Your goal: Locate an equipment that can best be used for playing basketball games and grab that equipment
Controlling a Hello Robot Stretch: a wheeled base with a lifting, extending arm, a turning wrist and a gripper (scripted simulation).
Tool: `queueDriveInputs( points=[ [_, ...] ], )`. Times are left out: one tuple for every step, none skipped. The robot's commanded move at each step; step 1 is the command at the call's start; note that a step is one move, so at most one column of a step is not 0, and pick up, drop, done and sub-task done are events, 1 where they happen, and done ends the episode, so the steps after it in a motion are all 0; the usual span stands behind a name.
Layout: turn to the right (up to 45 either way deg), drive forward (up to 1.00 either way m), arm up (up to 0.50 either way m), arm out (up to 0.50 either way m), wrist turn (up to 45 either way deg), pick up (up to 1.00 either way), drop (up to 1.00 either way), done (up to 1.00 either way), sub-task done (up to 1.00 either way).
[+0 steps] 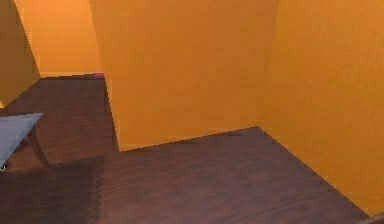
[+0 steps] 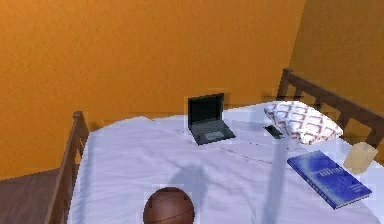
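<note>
At the arm side view's bottom centre the ball [image 2: 168,208] lies on the bed [image 2: 130,150]; we judge it light, firm, prone to roll, best taken across its middle; the claw's state we cannot tell

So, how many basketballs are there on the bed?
1. The basketball lies on the bed at the arm side view's bottom edge, below the laptop in the picture. More could lie beyond the picture's edges.
</note>
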Motion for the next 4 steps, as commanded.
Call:
queueDriveInputs(
  points=[
    [0.0, 0.0, 0.5, 0.0, 0.0, 0.0, 0.0, 0.0, 0.0],
    [0.0, 0.0, 0.12, 0.0, 0.0, 0.0, 0.0, 0.0, 0.0],
    [0.0, 0.0, 0.0, 0.16, 0.0, 0.0, 0.0, 0.0, 0.0],
    [0.0, 0.0, 0.0, 0.0, 45.0, 0.0, 0.0, 0.0, 0.0]
  ],
)
